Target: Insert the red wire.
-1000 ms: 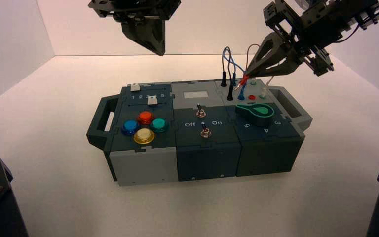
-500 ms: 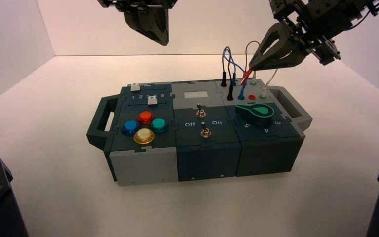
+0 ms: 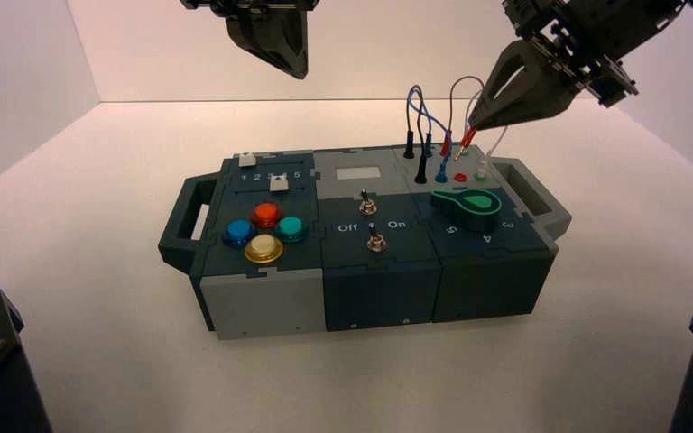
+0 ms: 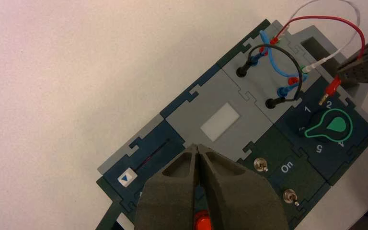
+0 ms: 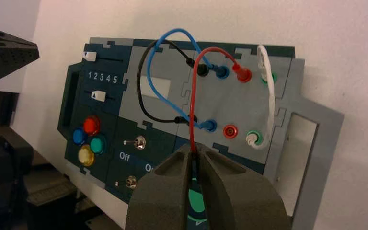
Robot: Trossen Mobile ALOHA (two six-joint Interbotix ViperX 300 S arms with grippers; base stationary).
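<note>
So the right claw (image 3: 472, 127) is clenched on the loose plug of the red wire (image 5: 193, 96), hanging over the box (image 3: 379, 298) above the open red socket (image 5: 230, 131) and a bit to the far side of it. The metal pin (image 4: 323, 99) sticks out bare, tip angled down, not touching the socket. The wire's other plug (image 5: 242, 73) is already seated, straight across on the far side of that socket, with the cable looping up between the two.

Neighbours, all going by that same socket: blue wire (image 5: 156, 93) just left, black wire (image 5: 140, 86) further left, white wire (image 5: 271, 100) on the right. The big green knob (image 3: 466, 206) is just on the robot's side of it.

Left claw (image 4: 197, 147) is pinched shut with nothing in it, up in the air well left of the socket.
</note>
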